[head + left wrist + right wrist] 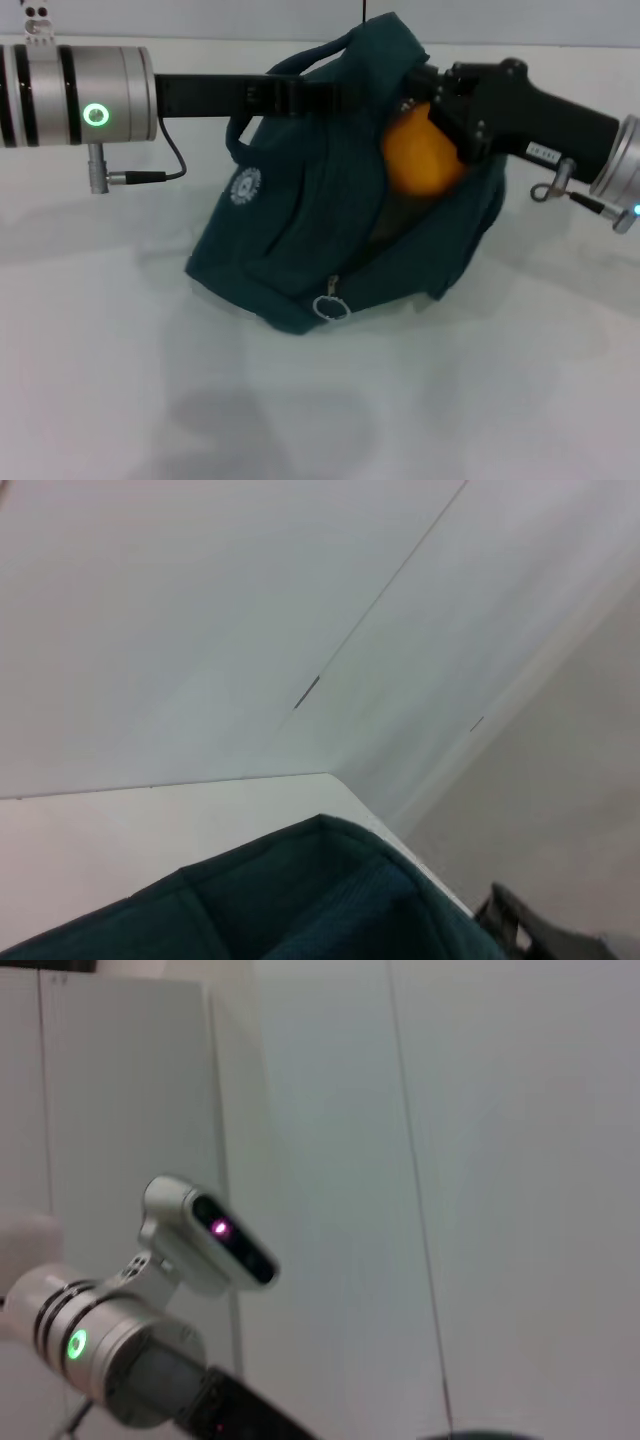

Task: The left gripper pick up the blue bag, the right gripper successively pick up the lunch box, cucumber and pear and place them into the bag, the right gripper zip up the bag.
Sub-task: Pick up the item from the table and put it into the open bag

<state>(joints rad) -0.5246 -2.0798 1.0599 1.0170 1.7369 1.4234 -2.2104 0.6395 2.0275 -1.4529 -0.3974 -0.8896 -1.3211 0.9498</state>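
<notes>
Blue bag [300, 240]: it sits on the white table [320, 400], slumped and leaning. Its top edge is pulled up. It is the big thing in the middle, and everything else is placed from it.
Bag in the left wrist view: only a dark teal fabric edge [330, 890] shows, low in the picture, with white walls behind it.
Zipper ring [330, 307]: a small silver ring hangs at the front bottom of the bag, on the side closest to the robot.
Badge [245, 186]: a round white mark sits on the bag's left side.
Left gripper [315, 97]: it reaches across to the top of the bag, right at the raised edge by the handle. The tips are lost against the dark fabric, but they pinch it.
Left arm cuff [90, 95]: silver with a green glowing ring, well out to the left of the bag.
Pear [420, 150]: yellow-orange, at the bag's open top on the right side, partly inside the mouth.
Right gripper [415, 100]: it is right on top of the pear at the bag's mouth. I cannot tell how wide its fingers are or if they grip the pear.
Right wrist view: it shows the left arm cuff and a white wall, not the bag's inside.
</notes>
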